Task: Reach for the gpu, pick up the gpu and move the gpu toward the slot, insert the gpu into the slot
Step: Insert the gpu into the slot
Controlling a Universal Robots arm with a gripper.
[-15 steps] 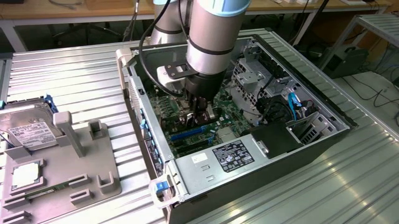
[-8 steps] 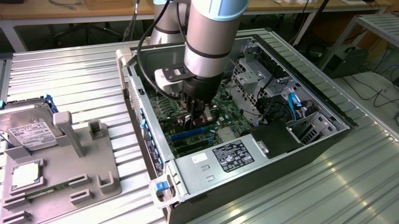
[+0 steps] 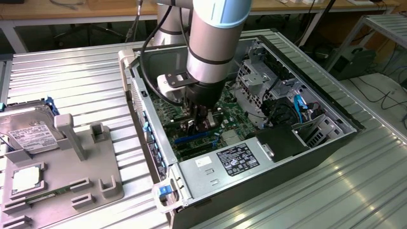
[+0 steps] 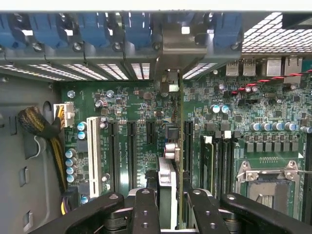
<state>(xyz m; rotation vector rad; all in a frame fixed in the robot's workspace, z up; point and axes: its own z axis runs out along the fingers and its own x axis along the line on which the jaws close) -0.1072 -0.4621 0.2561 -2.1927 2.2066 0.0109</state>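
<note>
In the wrist view, the black fingers of the end effector are sitting nearest the camera, partly closed and pinching the gpu between them. The card is being held edge-on and upright, its silver bracket end reaching toward the rear wall of the case. It is standing down among the expansion connectors of the green motherboard, with black connector strips on either side; whether it is already touching the board cannot be told. A white connector strip is lying further to one side, next to a bundle of yellow and black wires. Beyond the board, blue retention clips are lining the rear wall.

In the exterior view, a grey holder tray carrying a hard drive is resting on the ribbed metal tabletop at the exterior view's left. Just beside it, the open computer case is lying on its side. The arm is reaching straight down into the case, its end effector hanging low over the board. The blue slot is showing just beside the fingers, toward the camera.
</note>
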